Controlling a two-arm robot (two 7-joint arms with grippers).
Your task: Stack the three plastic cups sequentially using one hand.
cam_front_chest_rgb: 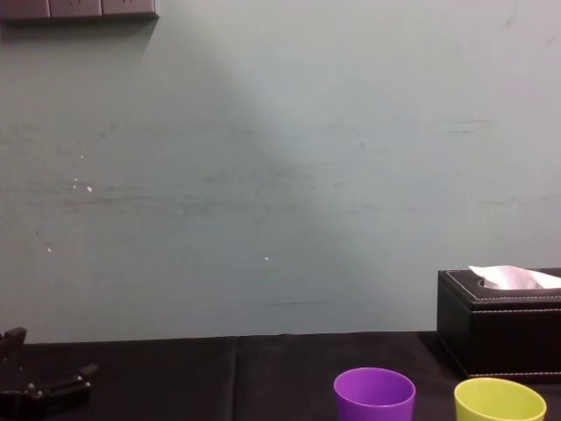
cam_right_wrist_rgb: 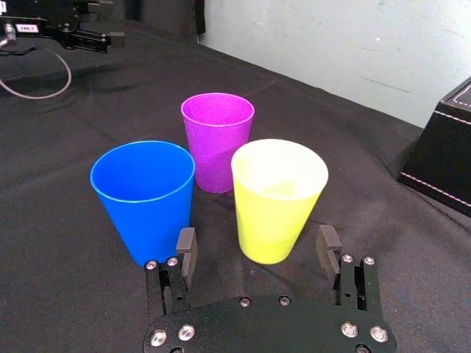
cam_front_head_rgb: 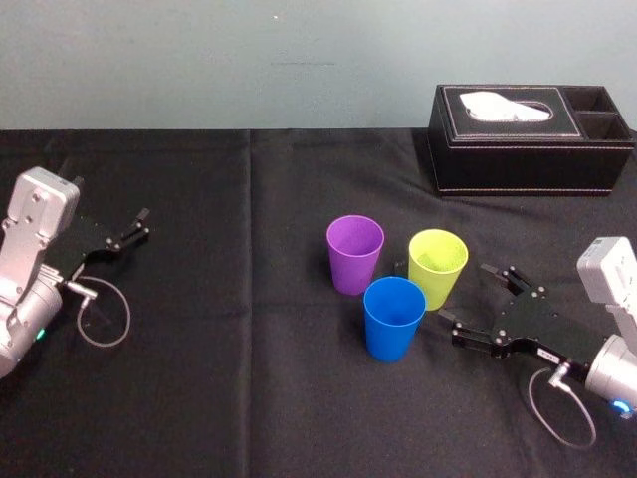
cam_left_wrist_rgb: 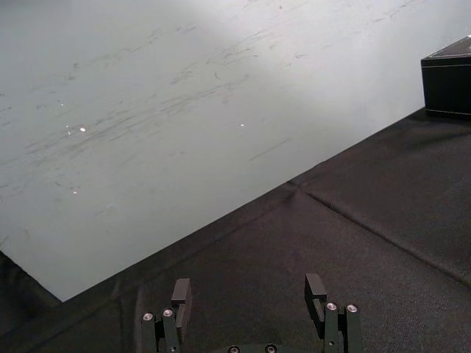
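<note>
The table [cam_front_head_rgb: 249,398] has open cloth left of centre, and the box [cam_front_head_rgb: 528,149] sits by its far right edge. Mid-table the purple cup [cam_front_head_rgb: 354,254], yellow cup [cam_front_head_rgb: 436,267] and blue cup [cam_front_head_rgb: 393,317] stand upright, close together and unstacked. The right gripper [cam_front_head_rgb: 470,297] is spread empty just right of them, and the left gripper [cam_front_head_rgb: 119,237], also spread, is parked far left.

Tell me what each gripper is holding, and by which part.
Nothing is held. The right gripper is open just short of the yellow-green cup, touching no cup. The left gripper is open too, parked off to the left.
</note>
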